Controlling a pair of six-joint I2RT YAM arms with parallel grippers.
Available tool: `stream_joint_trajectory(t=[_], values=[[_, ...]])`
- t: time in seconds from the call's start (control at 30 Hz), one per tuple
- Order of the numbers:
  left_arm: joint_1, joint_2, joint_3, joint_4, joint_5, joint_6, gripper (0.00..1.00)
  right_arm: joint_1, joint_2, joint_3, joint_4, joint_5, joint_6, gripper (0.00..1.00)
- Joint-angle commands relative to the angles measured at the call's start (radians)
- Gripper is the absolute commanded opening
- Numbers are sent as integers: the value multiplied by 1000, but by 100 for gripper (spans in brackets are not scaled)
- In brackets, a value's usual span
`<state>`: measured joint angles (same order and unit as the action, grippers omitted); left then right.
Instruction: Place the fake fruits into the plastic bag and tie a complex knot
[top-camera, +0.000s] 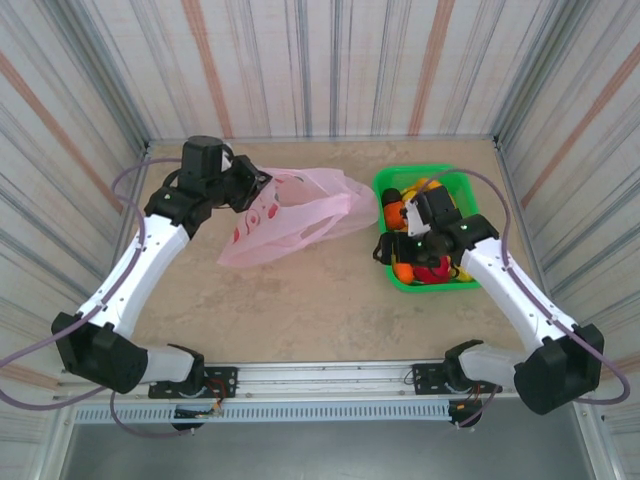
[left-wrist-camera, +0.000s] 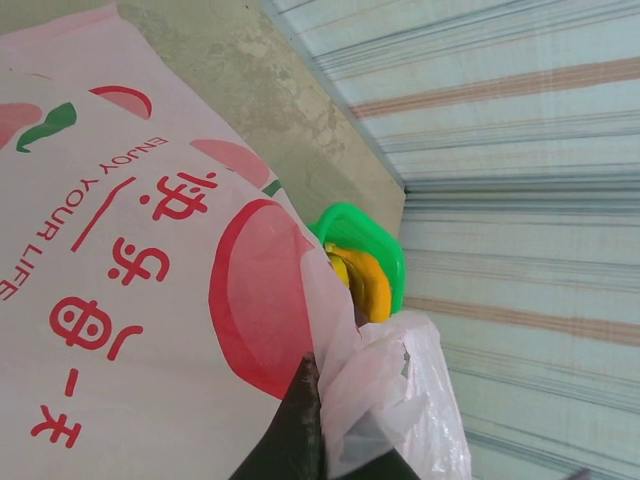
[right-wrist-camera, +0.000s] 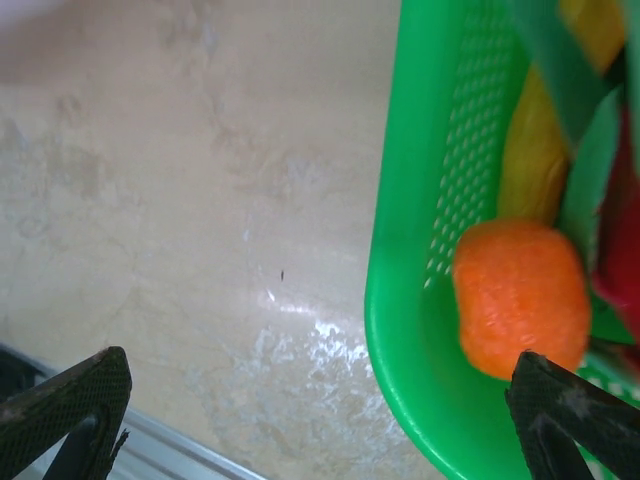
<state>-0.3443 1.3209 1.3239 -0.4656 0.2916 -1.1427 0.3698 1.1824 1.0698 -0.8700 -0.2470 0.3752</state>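
Note:
The pink plastic bag (top-camera: 300, 222) hangs spread open above the table at the back left, and its red peach prints are seen close up in the left wrist view (left-wrist-camera: 130, 250). My left gripper (top-camera: 260, 200) is shut on a fold of the bag's film (left-wrist-camera: 312, 440) at its left edge. The fake fruits sit in a green basket (top-camera: 455, 185): orange balls (top-camera: 395, 212), a red piece (top-camera: 435, 270) and a yellow banana (right-wrist-camera: 530, 150). My right gripper (right-wrist-camera: 320, 410) is open and straddles the basket's near-left wall (right-wrist-camera: 400, 300). One fingertip (right-wrist-camera: 570, 410) is beside an orange ball (right-wrist-camera: 520, 295).
Striped walls close in the table at the back and both sides. A metal rail (top-camera: 320, 380) with both arm bases runs along the front edge. Bare table (top-camera: 300, 310) lies between bag and basket. The basket's rim (left-wrist-camera: 375, 235) and a yellow fruit (left-wrist-camera: 365, 282) show beyond the bag.

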Motion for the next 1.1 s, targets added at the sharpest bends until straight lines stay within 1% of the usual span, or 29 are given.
stream_joint_trajectory(t=[0.0,0.07,0.13,0.27,0.4,0.47,0.6,0.67,0.87,1.07], values=[[17,-56,-44,24,-21,-25,0,-58,-19,45,-33,60,24,99],[20,-74,-58,34,-25,-43,0,-114,-8,53,-17,46,38,99],[19,-88,-71,41,-29,-61,0,-163,3,50,14,58,74,99],[19,-122,-119,75,-37,-118,0,-208,20,21,125,126,168,99],[19,-142,-154,84,-33,-177,0,-222,55,-3,212,226,277,99],[19,-152,-179,110,-21,-214,0,-225,95,7,219,253,322,99],[20,-171,-210,149,-14,-255,0,-226,181,46,192,350,412,99],[21,-174,-219,161,-8,-269,0,-226,208,41,221,381,433,99],[19,-192,-258,195,-2,-304,0,-226,312,59,300,395,438,99],[20,-196,-257,195,2,-301,0,-224,370,41,410,404,430,99]])
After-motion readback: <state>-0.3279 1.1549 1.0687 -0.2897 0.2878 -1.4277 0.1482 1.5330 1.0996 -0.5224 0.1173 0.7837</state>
